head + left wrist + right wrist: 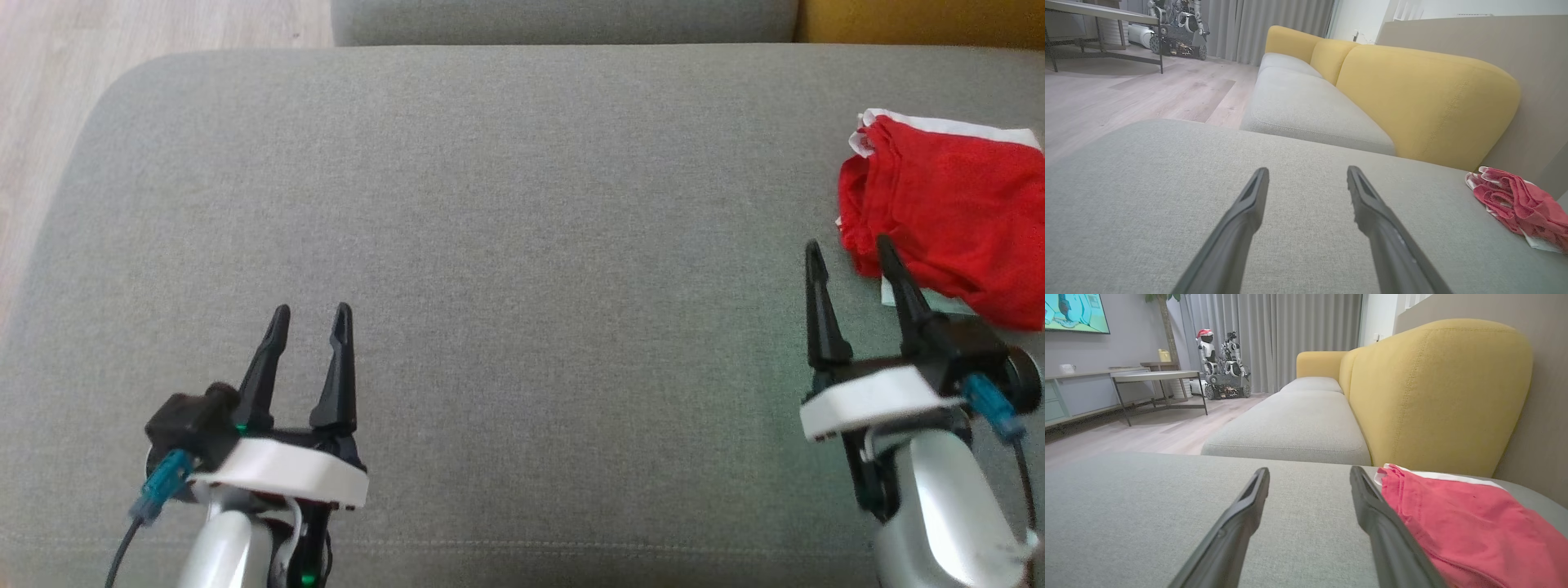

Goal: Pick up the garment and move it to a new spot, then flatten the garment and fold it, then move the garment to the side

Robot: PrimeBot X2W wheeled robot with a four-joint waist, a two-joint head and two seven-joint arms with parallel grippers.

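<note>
Red garment (pixel 947 220) with white trim lies bunched at the grey cushion's (pixel 522 204) right edge, beside the right end effector (pixel 847 242). It and the left end effector (pixel 312 308) stand wide open, empty. The right wrist view adds another robot (pixel 1224 367) by curtains.

my head camera looked steeply down on the grey cushion (pixel 522 204) from close above, with my left tool (pixel 313 309) and right tool (pixel 847 242) at its lower corners. each wrist camera sat low, skimming along the cushion toward the yellow sofa back (pixel 1425 106). all three views shared the cushion and the red garment (pixel 955 220) at its right.
</note>
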